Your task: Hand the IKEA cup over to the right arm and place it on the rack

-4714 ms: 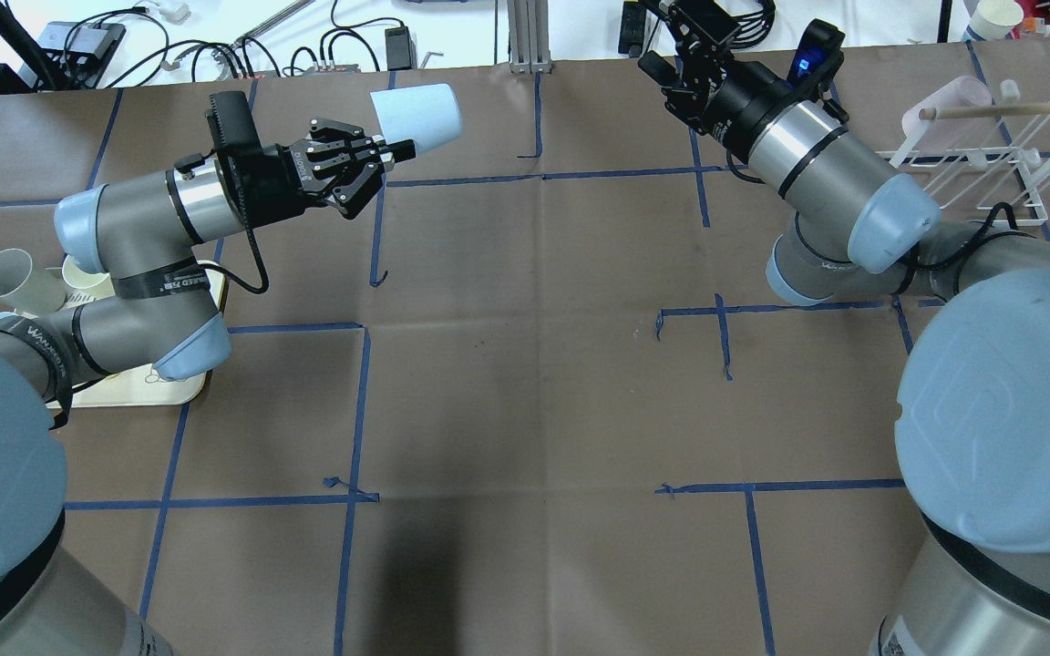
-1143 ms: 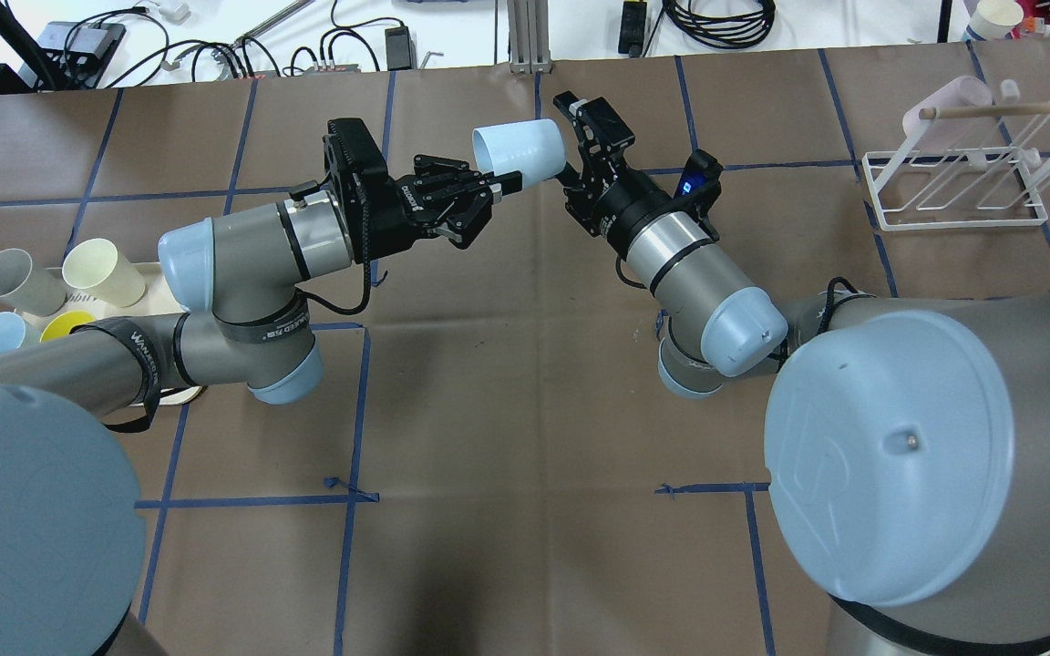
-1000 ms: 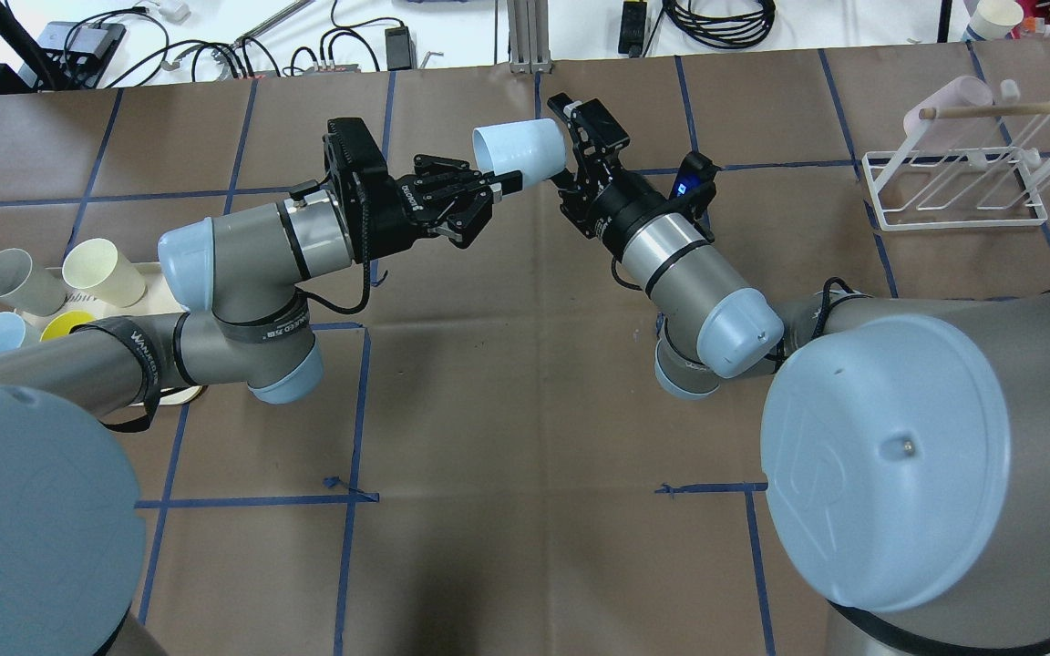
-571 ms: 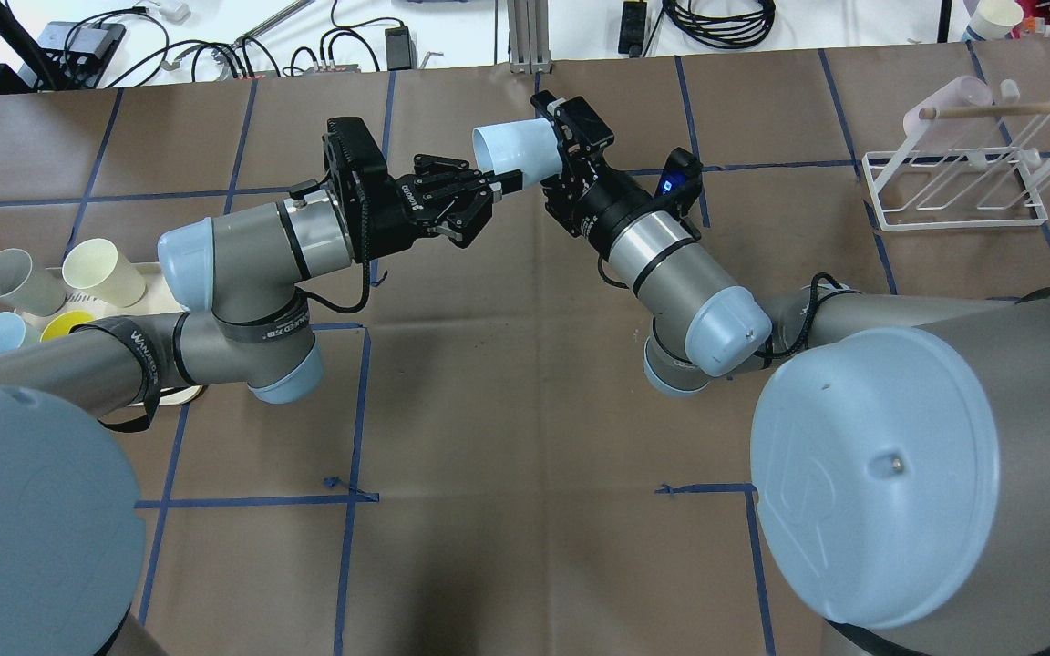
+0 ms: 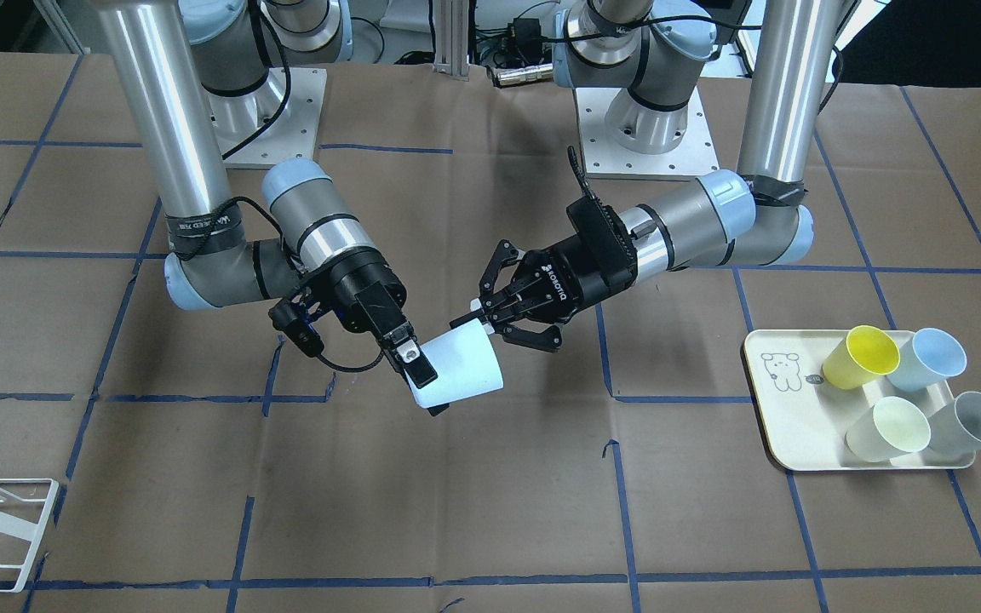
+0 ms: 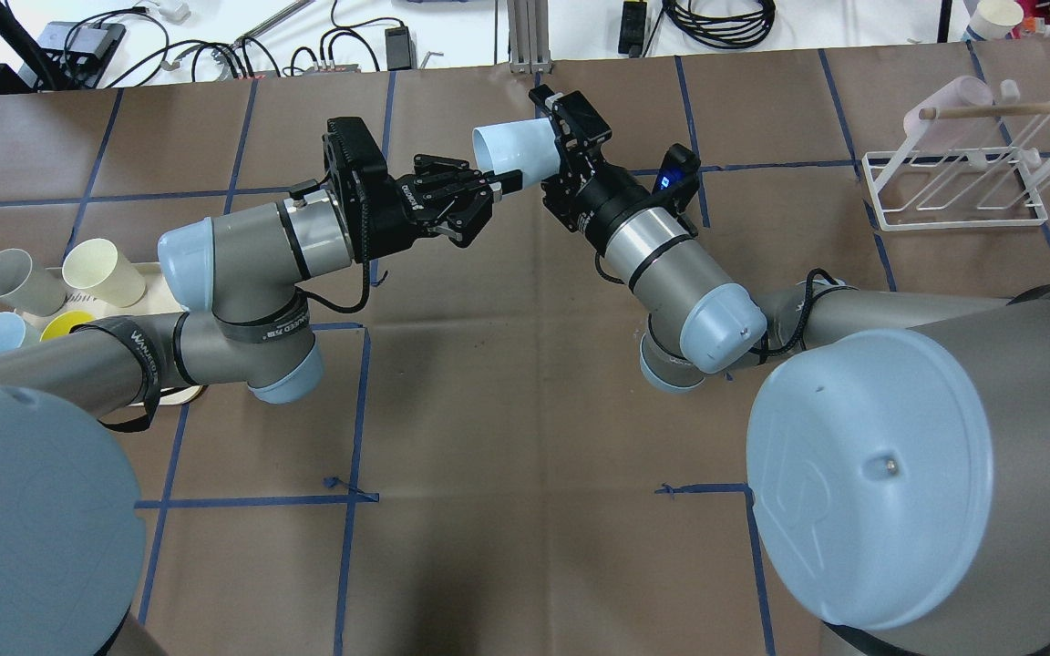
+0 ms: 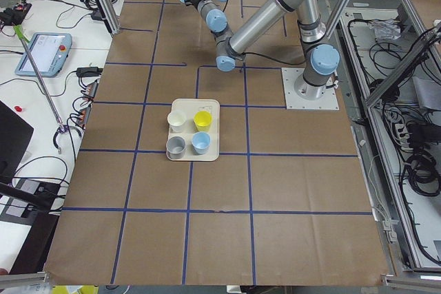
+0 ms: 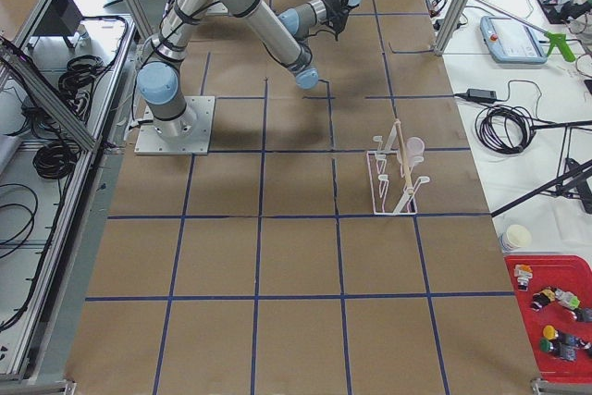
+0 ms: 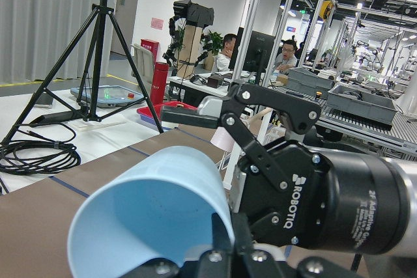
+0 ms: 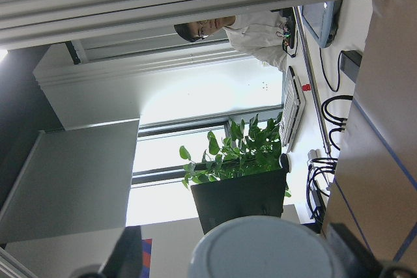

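Note:
A pale blue cup [image 6: 516,150] hangs on its side in the air above the table's far middle. My left gripper [image 6: 505,182] is shut on its rim. It also shows in the front view, where the left gripper [image 5: 467,323] pinches the cup [image 5: 456,370]. My right gripper [image 6: 550,141] is open, with its fingers on either side of the cup's base end. In the right wrist view the cup's bottom [image 10: 260,249] sits between the two fingers with gaps. The white wire rack [image 6: 953,214] stands at the far right.
A pink cup [image 6: 949,100] hangs on the rack, and a wooden stick [image 6: 1008,109] lies across it. A cream tray [image 5: 797,426] with several cups sits on my left side. Cables lie beyond the table's far edge.
Both arms came to the middle, the left one carrying the cup. In the last second the right gripper slid left, so its fingers now straddle the cup's base; the left arm held still.

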Controlling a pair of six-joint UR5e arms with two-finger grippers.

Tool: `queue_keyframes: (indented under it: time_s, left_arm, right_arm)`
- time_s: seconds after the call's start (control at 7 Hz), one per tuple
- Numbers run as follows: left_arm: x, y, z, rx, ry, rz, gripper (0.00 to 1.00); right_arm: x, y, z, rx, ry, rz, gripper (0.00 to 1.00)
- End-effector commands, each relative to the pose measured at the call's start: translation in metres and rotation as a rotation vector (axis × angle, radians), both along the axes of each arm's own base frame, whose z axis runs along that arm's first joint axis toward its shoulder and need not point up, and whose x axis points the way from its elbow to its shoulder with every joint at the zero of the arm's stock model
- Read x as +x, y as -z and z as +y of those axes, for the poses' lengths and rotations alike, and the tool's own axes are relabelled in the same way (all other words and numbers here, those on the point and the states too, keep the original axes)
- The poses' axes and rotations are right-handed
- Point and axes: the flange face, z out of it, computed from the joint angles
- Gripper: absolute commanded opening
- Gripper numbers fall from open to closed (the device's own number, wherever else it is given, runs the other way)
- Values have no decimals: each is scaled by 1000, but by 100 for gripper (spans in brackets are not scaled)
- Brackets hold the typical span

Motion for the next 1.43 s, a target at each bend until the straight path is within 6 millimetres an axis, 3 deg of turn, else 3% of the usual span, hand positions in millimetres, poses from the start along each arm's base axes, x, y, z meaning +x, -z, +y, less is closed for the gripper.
queue_keyframes:
  time_s: [0.0,0.57,1.0,1.29]
  left_arm:
    - [0,-3,1,10,-3,6,3]
    - [0,-3,1,8,-3,6,3]
    - [0,-3,1,10,-3,7,4]
    - [0,-5,1,5,-3,7,8]
  right_arm:
    - [3,2,3,7,-3,1,99]
    - [6,1,5,6,-9,2,95]
    - [7,0,6,-3,-16,13,59]
    - [7,-1,5,-8,-22,15,47]
